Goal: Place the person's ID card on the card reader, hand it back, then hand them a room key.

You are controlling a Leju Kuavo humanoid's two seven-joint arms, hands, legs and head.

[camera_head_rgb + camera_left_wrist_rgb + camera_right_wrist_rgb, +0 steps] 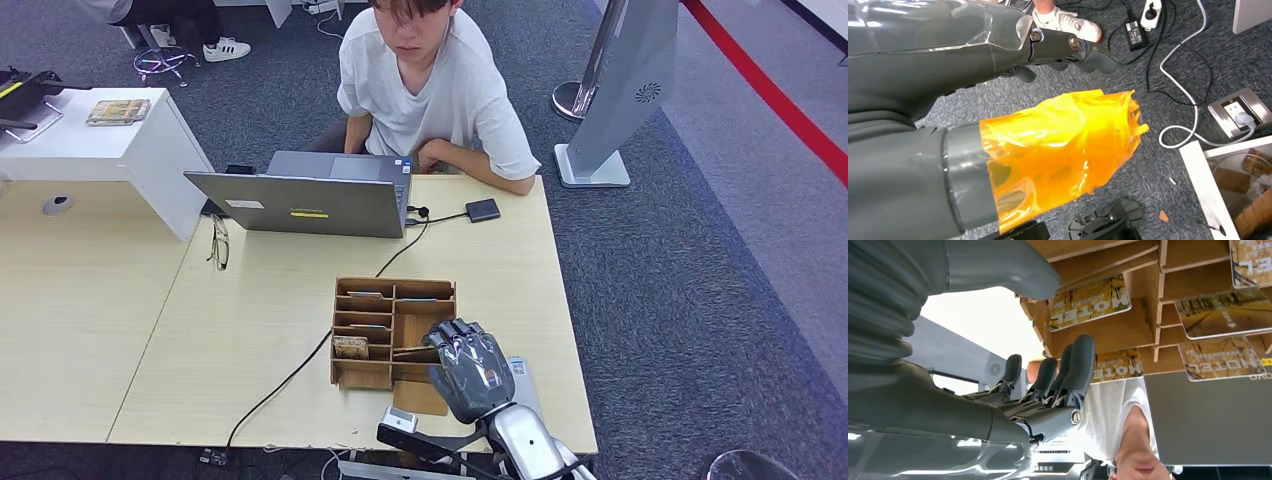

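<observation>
Room key cards (1090, 301) sitting in the slots of the wooden card organizer (392, 330), each printed with HOTEL on a yellow autumn picture, none pulled out yet as far as visible. Right hand (468, 368) hovering right over the near right compartments of that organizer, fingers (1079, 367) lightly curled and side by side, nothing between them and the thumb. So: reaching for a key, not holding one.

No ID card anywhere obvious. Small black card reader (482, 210) lying at the far edge of the counter (250, 330), cabled, with nothing on top of it and just beside the forearm of the person (430, 90) in the white T-shirt. Looks like the ID part is over and done with, though that's a guess from the bare reader and where the hand is. Still left: pinch one key card out of its slot, carry it across past the laptop (305, 200), hand it over.

Left hand (1068, 47) hanging low over grey carpet and floor cables, thumb wrapped in orange tape, dark fingers bent, holding nothing. Glasses (219, 243) lying on the counter left of the laptop.
</observation>
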